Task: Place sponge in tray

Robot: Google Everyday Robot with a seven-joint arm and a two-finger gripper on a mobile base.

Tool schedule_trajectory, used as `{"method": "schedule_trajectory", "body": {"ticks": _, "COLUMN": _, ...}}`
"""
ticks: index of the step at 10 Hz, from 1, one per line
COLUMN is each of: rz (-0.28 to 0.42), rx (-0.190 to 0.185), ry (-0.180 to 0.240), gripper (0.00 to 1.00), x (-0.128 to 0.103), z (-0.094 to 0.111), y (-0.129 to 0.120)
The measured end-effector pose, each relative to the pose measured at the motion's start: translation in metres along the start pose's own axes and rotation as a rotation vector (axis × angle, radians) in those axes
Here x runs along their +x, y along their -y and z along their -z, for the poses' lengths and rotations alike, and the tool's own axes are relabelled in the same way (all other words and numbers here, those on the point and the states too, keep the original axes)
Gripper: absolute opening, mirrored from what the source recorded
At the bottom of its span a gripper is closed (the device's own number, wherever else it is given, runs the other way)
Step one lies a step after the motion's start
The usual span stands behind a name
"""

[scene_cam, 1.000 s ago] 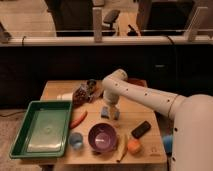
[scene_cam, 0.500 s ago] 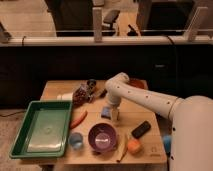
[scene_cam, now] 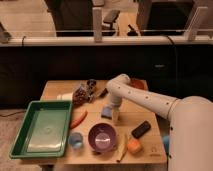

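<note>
The sponge [scene_cam: 106,111] is a small blue-grey pad lying on the wooden table near its middle, above the purple bowl. My gripper [scene_cam: 115,116] points down at the table just right of the sponge, very close to it or touching it. The white arm reaches in from the lower right and bends above it. The green tray [scene_cam: 30,145] sits at the table's left front with nothing in it, well left of the sponge.
A purple bowl [scene_cam: 102,137], a small blue cup [scene_cam: 76,140], an orange-yellow lump [scene_cam: 134,146] and a black block [scene_cam: 141,129] lie along the front. A red-orange chilli [scene_cam: 78,119] lies beside the tray. A snack bag [scene_cam: 82,93] sits behind.
The gripper has shifted a little to the right over the table's middle. The sponge now shows to its left on the table.
</note>
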Motion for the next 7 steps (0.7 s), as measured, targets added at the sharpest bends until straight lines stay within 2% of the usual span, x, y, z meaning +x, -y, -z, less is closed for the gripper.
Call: {"method": "schedule_trajectory", "body": {"ticks": 7, "rz": 0.013, "rx": -0.004, "ry": 0.014, "gripper": 0.79, "x": -0.0044, "z": -0.0066, "y": -0.003}}
